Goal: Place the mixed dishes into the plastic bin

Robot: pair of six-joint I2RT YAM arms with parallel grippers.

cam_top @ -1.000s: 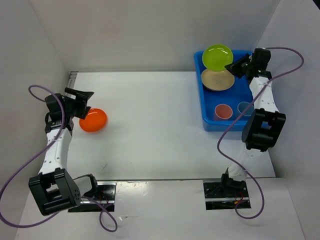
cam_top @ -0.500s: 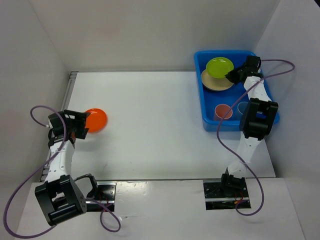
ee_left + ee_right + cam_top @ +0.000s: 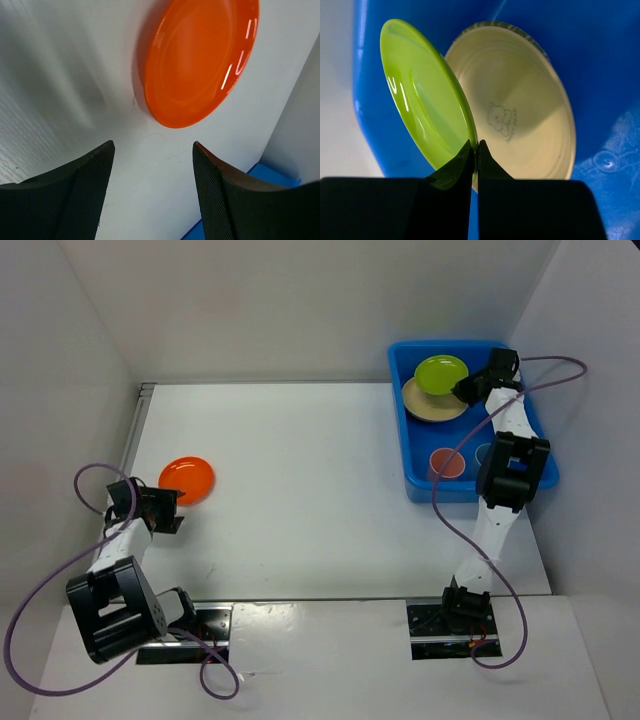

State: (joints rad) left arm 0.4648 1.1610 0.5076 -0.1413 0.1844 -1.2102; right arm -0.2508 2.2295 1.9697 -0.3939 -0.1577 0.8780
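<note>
Inside bright blue rectangular plastic bin (image 3: pixel 397 430): right gripper (image 3: pixel 476 146) pinches round lime-green plate (image 3: pixel 425 115) by rim. Left gripper (image 3: pixel 152 150) spread apart beside glossy round orange plate (image 3: pixel 197 60).

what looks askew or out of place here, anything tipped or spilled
Only the lime green plate: it sits tilted in the blue bin, its rim pinched by the right gripper, leaning over the beige plate. The orange plate lies flat on the table outside the bin. Nothing looks spilled or broken.

orange plate (image 3: pixel 197 62) flat on white table (image 3: pixel 60 75) | left gripper (image 3: pixel 152 172) fingers spread, just short of it
</note>
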